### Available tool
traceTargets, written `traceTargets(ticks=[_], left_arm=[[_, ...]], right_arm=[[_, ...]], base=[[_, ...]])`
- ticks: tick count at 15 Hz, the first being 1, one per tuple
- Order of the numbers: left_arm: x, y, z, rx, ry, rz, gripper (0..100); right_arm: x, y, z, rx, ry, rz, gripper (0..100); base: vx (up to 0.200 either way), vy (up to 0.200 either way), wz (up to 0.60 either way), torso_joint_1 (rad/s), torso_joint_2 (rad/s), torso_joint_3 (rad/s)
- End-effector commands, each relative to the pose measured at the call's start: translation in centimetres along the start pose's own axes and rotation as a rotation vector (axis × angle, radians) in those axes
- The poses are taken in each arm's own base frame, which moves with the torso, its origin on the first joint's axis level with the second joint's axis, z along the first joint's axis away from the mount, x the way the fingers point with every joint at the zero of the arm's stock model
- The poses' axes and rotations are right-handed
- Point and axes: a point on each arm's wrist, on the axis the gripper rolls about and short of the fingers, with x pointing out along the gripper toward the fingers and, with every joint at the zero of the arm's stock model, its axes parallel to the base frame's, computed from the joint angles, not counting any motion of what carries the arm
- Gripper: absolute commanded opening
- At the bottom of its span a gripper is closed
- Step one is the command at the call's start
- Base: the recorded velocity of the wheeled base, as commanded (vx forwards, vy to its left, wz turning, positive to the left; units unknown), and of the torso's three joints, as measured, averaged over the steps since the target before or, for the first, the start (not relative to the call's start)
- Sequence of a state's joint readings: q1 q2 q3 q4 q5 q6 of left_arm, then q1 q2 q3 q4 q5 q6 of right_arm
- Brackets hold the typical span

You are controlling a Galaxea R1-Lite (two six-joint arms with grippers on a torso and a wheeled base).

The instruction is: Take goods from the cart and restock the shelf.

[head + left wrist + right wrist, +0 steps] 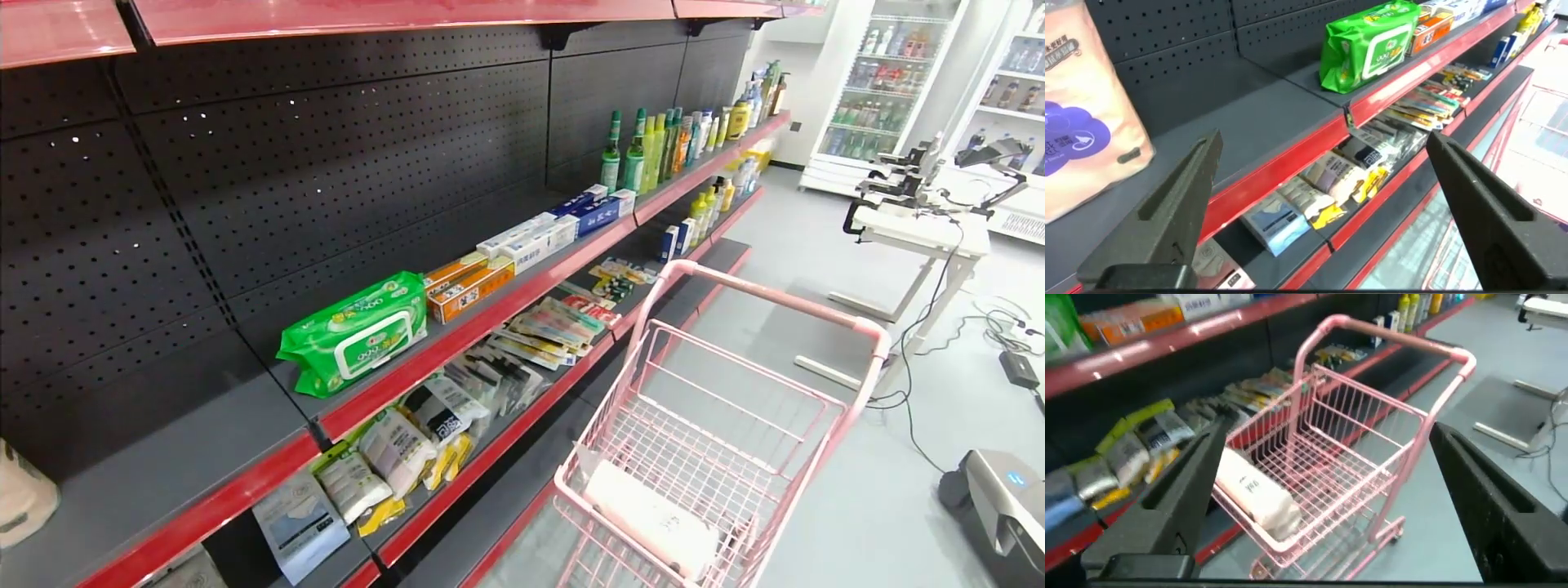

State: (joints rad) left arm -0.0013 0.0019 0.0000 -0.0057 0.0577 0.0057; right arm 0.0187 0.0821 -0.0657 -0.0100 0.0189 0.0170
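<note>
So the red-edged grey metal shelf [188, 441] has a green plastic wet-wipes pack [355, 331] on it, orange cardboard boxes [469, 290] just beside the pack, and long white boxes [531, 239] farther past it.

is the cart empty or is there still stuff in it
Not empty: one white wrapped pack lies flat in the pink cart; the rest of its basket shows bare wire.

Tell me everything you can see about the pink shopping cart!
The cart is pink all over, made of thin wire mesh that looks like painted metal, with a thicker rounded handle bar across one end. It stands upright on the grey floor, close beside the shelf. A small wheel shows underneath. Inside, one white wrapped pack lies on its side at the end away from the handle.
</note>
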Motion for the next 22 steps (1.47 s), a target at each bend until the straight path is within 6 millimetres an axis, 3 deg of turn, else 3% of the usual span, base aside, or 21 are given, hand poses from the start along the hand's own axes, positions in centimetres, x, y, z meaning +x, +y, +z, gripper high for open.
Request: traceTargets(ticks=[1,3,4,5,6,10,12,15,18,22], left_arm=[[0.0,0.0,0.0,0.0,-0.001,0.0,100],[0.0,0.0,0.0,-0.001,-0.001,0.0,100],[0.0,0.0,0.0,0.0,-0.001,0.0,100],[0.0,0.0,0.0,0.0,-0.001,0.0,100],[0.0,0.0,0.0,0.0,-0.001,0.0,100],[0.0,0.0,0.0,0.0,-0.001,0.0,100],[0.0,0.0,0.0,0.0,-0.001,0.0,100],[0.0,0.0,0.0,0.0,-0.001,0.0,100],[0.0,0.0,0.0,0.0,-0.001,0.0,100],[0.0,0.0,0.0,0.0,-0.001,0.0,100]], right_arm=[[8.7,0.2,16.0,0.132,0.086,0.015,100],[13.1,-0.6,13.7,-0.037,0.276,-0.127,100],[16.6,-1.5,11.8,-0.061,0.411,-0.167,100],[17.9,-1.6,10.8,-0.064,0.468,-0.172,100],[20.5,-1.8,7.6,-0.072,0.645,-0.163,100],[25.6,-0.3,-0.6,-0.21,1.02,0.027,100],[27.4,1.4,-3.1,-0.262,1.097,0.107,100],[28.0,4.0,-4.2,-0.319,1.12,0.196,100],[27.8,4.9,-4.3,-0.341,1.117,0.225,100],[27.5,4.6,-4.1,-0.341,1.116,0.21,100]], base=[[0.0,0.0,0.0,0.0,0.0,0.0],[0.0,0.0,0.0,0.0,0.0,0.0],[0.0,0.0,0.0,0.0,0.0,0.0],[0.0,0.0,0.0,0.0,0.0,0.0],[0.0,0.0,0.0,0.0,0.0,0.0],[0.0,0.0,0.0,0.0,0.0,0.0],[0.0,0.0,0.0,0.0,0.0,0.0],[0.0,0.0,0.0,0.0,0.0,0.0],[0.0,0.0,0.0,0.0,0.0,0.0],[0.0,0.0,0.0,0.0,0.0,0.0]])
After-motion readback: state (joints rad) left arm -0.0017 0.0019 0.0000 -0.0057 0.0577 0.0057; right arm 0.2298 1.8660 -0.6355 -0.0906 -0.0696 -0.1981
